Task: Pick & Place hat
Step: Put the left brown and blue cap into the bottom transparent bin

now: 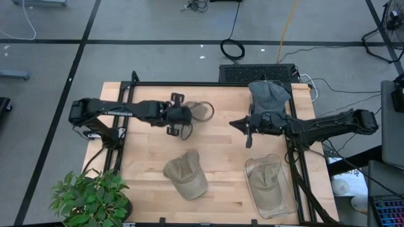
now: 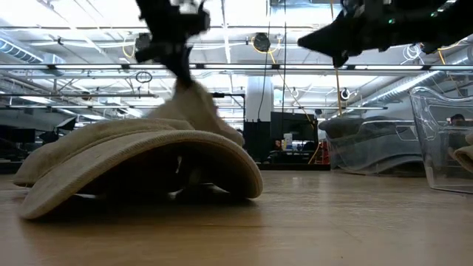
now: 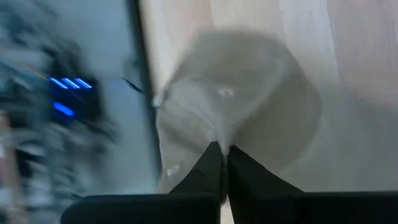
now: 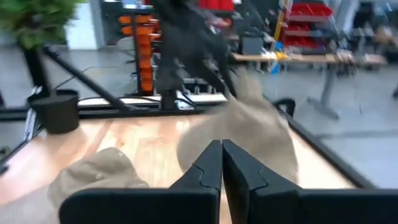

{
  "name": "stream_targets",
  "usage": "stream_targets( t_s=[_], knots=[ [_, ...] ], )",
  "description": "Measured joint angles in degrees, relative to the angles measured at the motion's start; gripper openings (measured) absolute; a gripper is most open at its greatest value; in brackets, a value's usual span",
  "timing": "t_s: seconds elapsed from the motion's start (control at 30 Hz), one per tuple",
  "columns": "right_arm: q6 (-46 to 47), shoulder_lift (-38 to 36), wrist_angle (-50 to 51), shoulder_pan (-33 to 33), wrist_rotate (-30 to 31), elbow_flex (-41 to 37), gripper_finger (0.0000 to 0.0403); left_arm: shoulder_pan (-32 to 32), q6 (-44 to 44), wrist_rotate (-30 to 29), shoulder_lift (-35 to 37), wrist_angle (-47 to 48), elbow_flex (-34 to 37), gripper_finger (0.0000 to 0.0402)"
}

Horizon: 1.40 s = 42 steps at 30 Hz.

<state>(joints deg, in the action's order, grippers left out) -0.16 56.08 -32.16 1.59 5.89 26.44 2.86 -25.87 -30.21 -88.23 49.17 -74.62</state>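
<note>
A tan hat [image 1: 203, 111] hangs from my left gripper [image 1: 189, 116], which is shut on it over the middle of the table's far half; in the low view this hat [image 2: 198, 103] dangles under the gripper [image 2: 177, 63]. A second tan hat [image 1: 186, 175] lies brim-down on the table near the front edge. A clear bin [image 1: 285, 189] at the front right holds another tan hat [image 1: 265, 183]. My right gripper [image 1: 235, 123] is shut with nothing in it, level and pointing left, right of the held hat. My left gripper pinches a pucker of the hat's crown cloth [image 3: 221, 138] between its two fingertips [image 3: 208, 163]. The fingers slant down from the table's left side. The hat hangs slack below the fingers, its top button [image 3: 225, 93] facing the wrist camera, and appears lifted clear of the table.
A grey hat [image 1: 268, 94] lies at the table's far right corner. A potted plant [image 1: 88, 198] stands at the front left corner. Black frame rails [image 1: 189, 84] run along the table's far and side edges. Bare wood shows between the lying hat and the bin.
</note>
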Motion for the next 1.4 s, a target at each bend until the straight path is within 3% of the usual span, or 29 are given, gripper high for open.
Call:
stream_targets(
  t_s=[0.2,0.37,0.5,0.7,0.87,0.97,1.2,1.4],
  knots=[
    [6.34,6.87,-5.68,3.08,-0.55,0.00,0.0017,-6.83,-6.27,-11.07,0.02,-3.51,-7.66,0.0006],
    [7.70,12.44,-16.34,5.52,-7.55,0.00,0.0081,-9.46,-12.07,-11.38,0.02,-7.20,-10.44,0.0004],
    [10.39,12.56,-17.57,9.76,-9.98,0.00,0.0143,-11.81,-12.01,-11.41,0.00,-7.32,-10.71,0.0008],
    [17.93,9.94,-15.96,16.49,-24.84,2.59,0.0209,-16.40,-10.38,-9.20,0.00,-5.67,-10.79,0.0008],
    [15.55,12.13,3.60,17.50,-30.96,12.47,0.0219,-18.55,-10.18,-2.74,0.00,-6.94,-10.79,0.0005],
    [13.01,15.54,9.71,17.09,-37.64,17.20,0.0219,-18.55,-9.40,-1.35,0.00,-7.61,-10.79,0.0006],
    [16.81,22.10,9.89,17.56,-53.96,22.56,0.0219,-19.16,-9.02,-1.31,0.00,-7.48,-10.79,0.0006],
    [19.03,26.81,7.08,17.31,-55.52,23.96,0.0219,-19.54,-9.42,-1.33,0.00,-7.56,-10.79,0.0005]
  ],
)
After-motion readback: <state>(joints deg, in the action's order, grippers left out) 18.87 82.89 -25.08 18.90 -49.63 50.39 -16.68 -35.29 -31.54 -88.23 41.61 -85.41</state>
